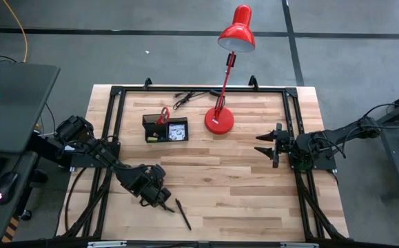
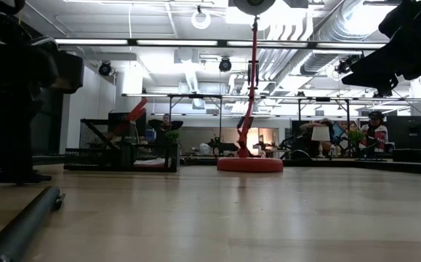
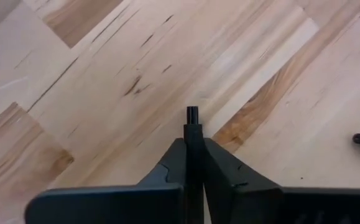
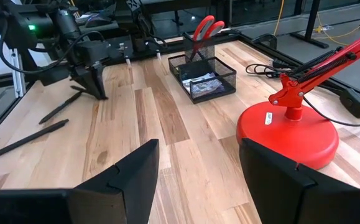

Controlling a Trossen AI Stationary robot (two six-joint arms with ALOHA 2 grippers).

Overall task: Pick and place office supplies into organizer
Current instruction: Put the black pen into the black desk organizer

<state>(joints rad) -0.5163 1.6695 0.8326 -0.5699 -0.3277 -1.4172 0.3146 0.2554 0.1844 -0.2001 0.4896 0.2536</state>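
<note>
Wooden table (image 1: 240,179), left claw (image 1: 163,200) around pen (image 3: 191,116).

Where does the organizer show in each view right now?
High: organizer left of the red lamp base.
Low: organizer left of the lamp base.
Left wrist: not in it.
Right wrist: organizer upper middle, beyond the lamp base.
Shared landmark: lamp base.

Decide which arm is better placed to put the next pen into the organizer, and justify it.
Left. The left gripper is shut on a pen, and the organizer lies on its side of the table. The right gripper sits open, right of the red lamp.
</note>
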